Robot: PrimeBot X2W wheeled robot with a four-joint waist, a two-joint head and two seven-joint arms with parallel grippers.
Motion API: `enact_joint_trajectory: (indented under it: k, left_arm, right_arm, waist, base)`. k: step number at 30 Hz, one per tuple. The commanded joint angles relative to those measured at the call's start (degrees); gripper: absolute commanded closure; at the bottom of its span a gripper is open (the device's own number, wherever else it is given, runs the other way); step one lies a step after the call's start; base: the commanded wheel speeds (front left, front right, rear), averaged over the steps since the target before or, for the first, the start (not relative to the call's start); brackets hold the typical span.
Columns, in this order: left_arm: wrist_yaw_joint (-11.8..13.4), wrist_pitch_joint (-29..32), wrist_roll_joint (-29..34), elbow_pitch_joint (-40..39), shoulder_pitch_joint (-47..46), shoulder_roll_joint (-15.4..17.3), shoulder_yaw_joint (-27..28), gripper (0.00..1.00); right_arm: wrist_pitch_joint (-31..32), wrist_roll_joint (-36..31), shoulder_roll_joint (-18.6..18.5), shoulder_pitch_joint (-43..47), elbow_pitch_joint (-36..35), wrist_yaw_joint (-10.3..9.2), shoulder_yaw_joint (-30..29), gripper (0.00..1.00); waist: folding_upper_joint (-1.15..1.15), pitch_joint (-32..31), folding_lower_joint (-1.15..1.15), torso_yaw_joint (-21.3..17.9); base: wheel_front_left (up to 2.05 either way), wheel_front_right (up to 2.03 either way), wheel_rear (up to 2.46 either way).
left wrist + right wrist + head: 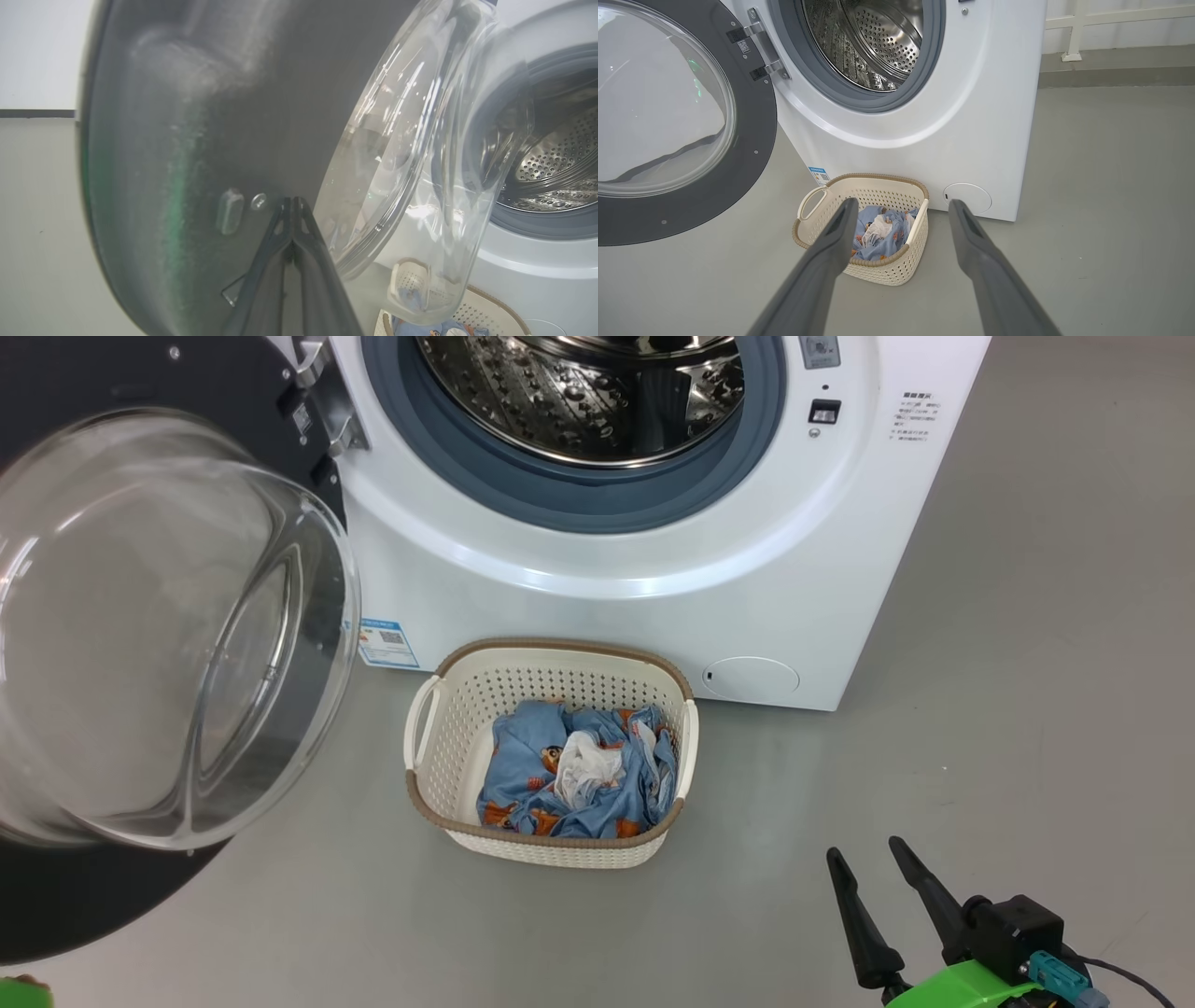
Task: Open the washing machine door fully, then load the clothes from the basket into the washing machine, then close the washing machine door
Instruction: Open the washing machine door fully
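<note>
The washing machine stands with its steel drum exposed. The washing machine door is swung out to the left, its glass bowl bulging toward me. On the floor in front sits the basket, holding the clothes, blue printed fabric with a white garment on top. My right gripper hovers open, right of and nearer than the basket. In the right wrist view it points at the basket. My left gripper is shut, its tips close to the door's dark inner face beside the bowl; contact is unclear.
Grey floor stretches to the right of the machine and around the basket. A round service flap and a blue sticker mark the machine's lower front. A white rail runs along the far wall.
</note>
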Motion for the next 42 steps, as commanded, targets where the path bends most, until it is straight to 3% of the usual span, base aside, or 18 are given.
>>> enact_joint_trajectory:
  k: [1, 23, 24, 26, 27, 28, 42]
  left_arm:
    - [-0.1, -0.4, 0.6, -2.1, -1.6, 2.1, 2.2, 1.00]
    - [-0.1, -0.4, -0.9, -15.4, 4.9, -3.7, -4.8, 0.98]
    - [-0.1, -0.4, -1.0, -16.0, 5.2, -3.7, -5.3, 0.78]
    - [-0.1, -0.4, -1.0, -17.0, 5.8, -3.9, -6.2, 0.50]
    - [-0.1, -0.4, -0.9, -17.5, 6.1, -4.0, -6.6, 0.13]
    - [-0.1, -0.4, -0.7, -17.9, 6.5, -4.2, -6.9, 0.00]
    - [-0.1, -0.4, 0.1, -21.8, 11.7, -4.2, -12.9, 0.00]
  right_arm:
    - [-0.7, 0.6, -0.1, -1.5, -1.3, 0.17, 1.2, 0.00]
    - [-0.7, 1.7, -0.1, -0.3, -1.5, 0.17, 1.0, 0.00]
    - [-0.7, 1.8, -0.1, -0.2, -1.5, 0.17, 1.0, 0.00]
    - [-0.7, 1.8, -0.1, 0.0, -1.6, 0.17, 1.0, 0.00]
    - [-0.7, 1.8, -0.1, 0.1, -1.6, 0.17, 1.0, 0.00]
    - [-0.7, 1.8, -0.1, 0.2, -1.7, 0.17, 1.0, 0.00]
    - [-0.7, 1.3, -0.1, 3.2, -4.8, 0.17, 0.0, 0.00]
  waist:
    - [0.00, -0.1, 0.00, -0.1]
    - [0.00, -2.1, 0.00, -2.0]
    - [0.00, -2.2, 0.00, -2.1]
    - [0.00, -2.6, 0.00, -2.5]
    - [0.00, -2.7, 0.00, -2.7]
    - [0.00, -2.9, 0.00, -2.9]
    - [0.00, -4.4, 0.00, -7.8]
  base:
    - [0.00, 0.00, 0.00]
    - [0.00, 0.00, 0.00]
    - [0.00, 0.00, 0.00]
    - [0.00, 0.00, 0.00]
    - [0.00, 0.00, 0.00]
    - [0.00, 0.00, 0.00]
    - [0.00, 0.00, 0.00]
